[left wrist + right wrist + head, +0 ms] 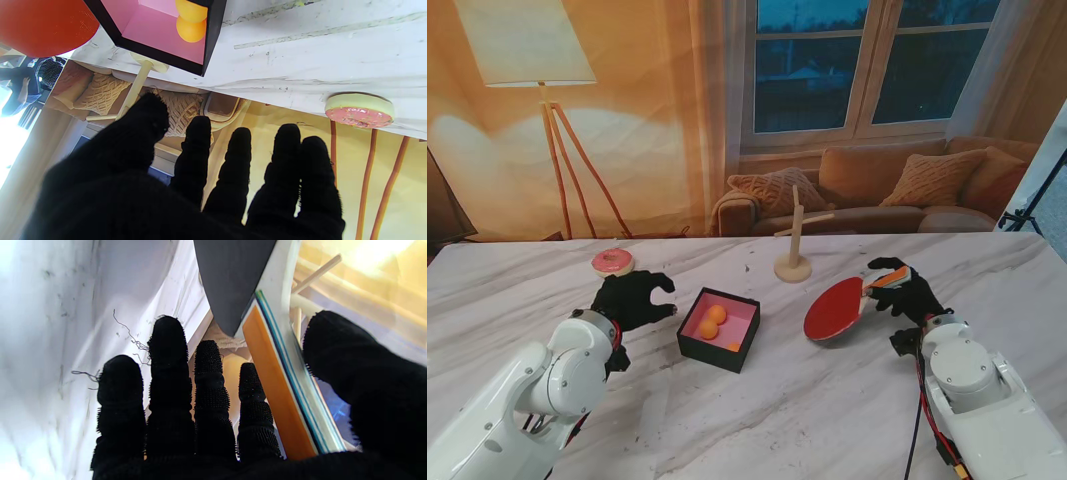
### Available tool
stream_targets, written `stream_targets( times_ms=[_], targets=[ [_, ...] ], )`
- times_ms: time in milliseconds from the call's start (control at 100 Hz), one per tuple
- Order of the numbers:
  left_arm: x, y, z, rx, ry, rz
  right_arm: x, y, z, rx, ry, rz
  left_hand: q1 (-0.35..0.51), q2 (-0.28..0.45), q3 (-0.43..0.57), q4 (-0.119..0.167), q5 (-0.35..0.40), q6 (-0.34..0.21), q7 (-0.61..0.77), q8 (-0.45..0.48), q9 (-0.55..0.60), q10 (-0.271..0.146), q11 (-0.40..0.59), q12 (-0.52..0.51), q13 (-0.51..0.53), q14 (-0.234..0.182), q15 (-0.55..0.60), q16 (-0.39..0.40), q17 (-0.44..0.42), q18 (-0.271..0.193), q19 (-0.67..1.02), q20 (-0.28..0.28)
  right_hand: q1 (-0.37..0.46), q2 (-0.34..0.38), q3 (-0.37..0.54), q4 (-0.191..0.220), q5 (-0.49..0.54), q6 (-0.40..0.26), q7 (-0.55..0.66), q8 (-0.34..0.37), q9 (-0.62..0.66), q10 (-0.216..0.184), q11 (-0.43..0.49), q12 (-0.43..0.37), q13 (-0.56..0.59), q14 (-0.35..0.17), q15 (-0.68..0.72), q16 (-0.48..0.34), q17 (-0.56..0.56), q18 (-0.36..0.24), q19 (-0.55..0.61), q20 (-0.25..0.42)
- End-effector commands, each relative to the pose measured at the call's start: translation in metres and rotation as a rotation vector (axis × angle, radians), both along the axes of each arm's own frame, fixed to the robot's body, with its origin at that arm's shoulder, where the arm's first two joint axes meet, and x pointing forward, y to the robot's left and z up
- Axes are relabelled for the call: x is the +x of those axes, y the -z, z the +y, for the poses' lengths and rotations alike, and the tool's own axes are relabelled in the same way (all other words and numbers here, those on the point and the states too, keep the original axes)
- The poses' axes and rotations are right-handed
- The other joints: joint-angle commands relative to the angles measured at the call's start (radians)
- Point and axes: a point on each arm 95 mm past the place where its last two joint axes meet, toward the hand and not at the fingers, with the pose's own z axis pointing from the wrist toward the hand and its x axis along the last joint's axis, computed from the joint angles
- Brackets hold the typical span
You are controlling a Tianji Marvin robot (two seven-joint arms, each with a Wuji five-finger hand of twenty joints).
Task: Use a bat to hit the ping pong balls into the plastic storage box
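Black-gloved, the right hand (905,290) grips the handle of the red ping pong bat (834,309), blade just right of the black plastic storage box (719,329). Three orange ping pong balls (712,321) lie inside. Left hand (634,298), fingers spread and empty, hovers between box and pink donut (613,262) on the marble worktop (807,420); a wooden stand (793,243) rises behind.

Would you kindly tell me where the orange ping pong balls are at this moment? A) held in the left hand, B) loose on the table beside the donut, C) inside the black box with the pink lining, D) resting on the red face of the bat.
C: the ping pong balls lie on the pink floor of the black box, seen also in the left wrist view.
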Motion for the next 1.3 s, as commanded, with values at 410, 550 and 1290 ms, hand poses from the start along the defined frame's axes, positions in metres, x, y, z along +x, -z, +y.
stream_targets(
  times_ms=[410, 550, 1290],
  targets=[
    [-0.005, 0.003, 0.004, 0.010, -0.018, 0.022, 0.000, 0.003, -0.026, -0.050, 0.102, 0.020, 0.034, 0.028, -0.013, 0.021, 0.050, 0.024, 0.029, 0.010, 0.013, 0.014, 0.020, -0.003, -0.023, 0.012, 0.027, 0.018, 0.001, -0.004, 0.034, 0.029, -0.053, -0.058, 0.048, 0.000, 0.293, 0.085, 0.102, 0.044, 0.295, 0.072, 0.088, -0.007, 0.179, 0.046, 0.111, -0.014, 0.183, 0.052, 0.175, -0.044],
    [-0.006, 0.005, 0.005, 0.015, -0.027, 0.025, 0.000, 0.009, -0.032, -0.052, 0.125, 0.047, 0.038, 0.025, -0.015, 0.018, 0.055, 0.026, 0.035, 0.012, 0.016, 0.013, 0.023, -0.002, -0.022, 0.013, 0.031, 0.019, 0.002, -0.004, 0.040, 0.030, -0.049, -0.043, 0.041, 0.003, 0.296, 0.079, 0.097, 0.048, 0.288, 0.067, 0.085, -0.002, 0.175, 0.052, 0.112, -0.013, 0.183, 0.060, 0.180, -0.046],
    [-0.005, 0.007, 0.008, 0.021, -0.035, 0.038, 0.009, 0.042, -0.050, -0.133, 0.211, 0.190, 0.053, 0.022, -0.030, 0.000, 0.062, 0.029, 0.042, 0.027, 0.023, 0.019, 0.029, 0.000, -0.015, 0.018, 0.046, 0.022, 0.005, -0.001, 0.058, 0.026, -0.053, 0.050, -0.010, 0.023, 0.294, 0.044, 0.086, 0.083, 0.217, 0.041, 0.077, 0.038, 0.080, 0.061, 0.101, -0.007, 0.071, 0.044, 0.147, -0.049]
  ],
)
